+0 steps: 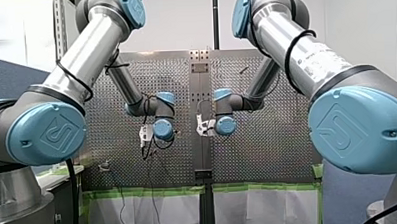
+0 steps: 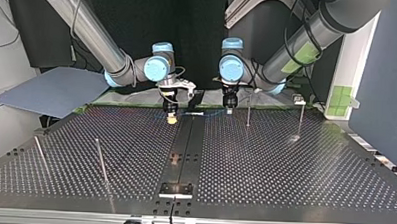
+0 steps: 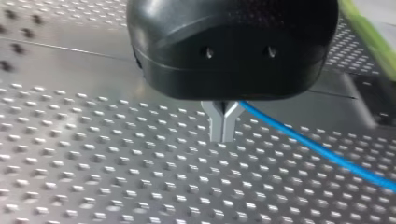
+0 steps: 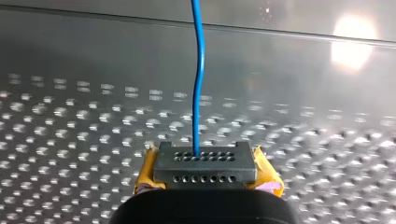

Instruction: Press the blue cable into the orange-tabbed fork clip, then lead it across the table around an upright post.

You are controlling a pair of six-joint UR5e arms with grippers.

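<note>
Tabletop: perforated metal tabletop (image 2: pixel 284 165), with thin upright metal posts (image 2: pixel 248 109) you can barely make out.
Cable: thin blue cable (image 3: pixel 322 149) runs between both grippers.
Left gripper (image 3: pixel 223 133): metal jaws clenched on it, contact half hidden under black housing.
Right gripper (image 4: pixel 205 163): yellow-padded jaws clamped on it.

A plain white wall (image 1: pixel 183 22) stands beyond the perforated metal table (image 1: pixel 268 154), whose lower edge in the front view carries green tape (image 1: pixel 144 192) above pale sheets (image 1: pixel 170 213). In the top view a black backdrop (image 2: pixel 199 22) fills the space behind, a blue-grey board (image 2: pixel 52 92) lies tilted at the left, and a white panel (image 2: pixel 356 62) with green tape squares (image 2: pixel 341 99) stands at the right beside a blue-grey partition (image 2: pixel 388 73). A bright patch of reflected light (image 4: pixel 352 35) lies on the table in the right wrist view.
</note>
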